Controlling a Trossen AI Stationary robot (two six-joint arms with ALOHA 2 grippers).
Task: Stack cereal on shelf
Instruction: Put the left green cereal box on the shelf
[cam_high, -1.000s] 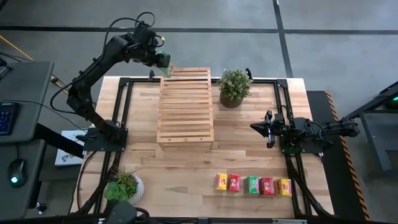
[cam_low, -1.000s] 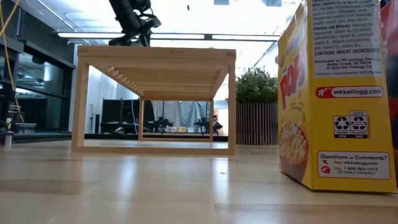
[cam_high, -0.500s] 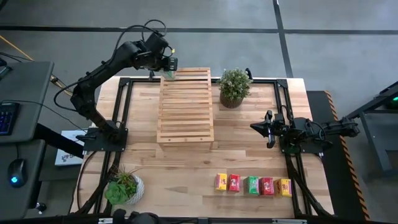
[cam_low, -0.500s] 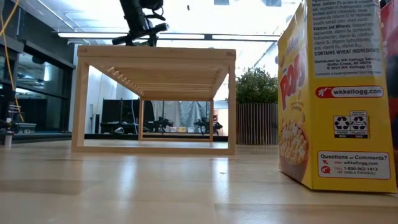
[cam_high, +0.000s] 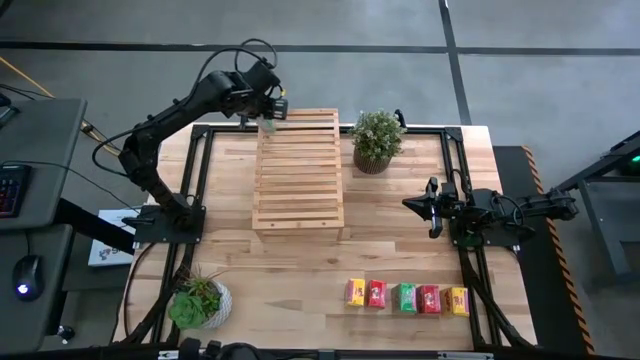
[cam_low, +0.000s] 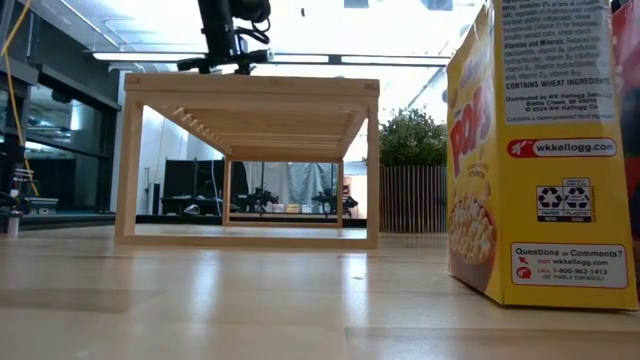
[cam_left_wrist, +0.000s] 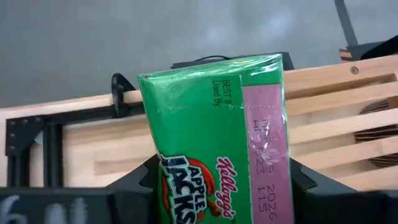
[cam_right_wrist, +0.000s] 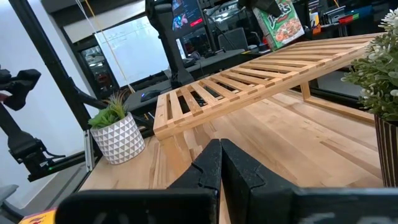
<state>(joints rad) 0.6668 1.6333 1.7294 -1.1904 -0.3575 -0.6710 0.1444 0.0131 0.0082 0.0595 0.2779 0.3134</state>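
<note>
Left gripper (cam_high: 268, 112) is clamped on green cereal box (cam_left_wrist: 217, 140), held above shelf (cam_high: 298, 170) far-left corner. Risk: you release too near the edge, box tips off. Right gripper (cam_high: 432, 208) is closed, idle beside shelf.

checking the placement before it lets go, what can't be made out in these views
- Whether the green cereal box touches the shelf: high view, the left end effector covers it; low view, the shelf's top edge hides it.
- The left end effector's fingertips: left wrist view, the box hides them.
- Prints on the five boxes in the near row: high view, too small.
- The yellow box: low view, cut off by the edge.
</note>
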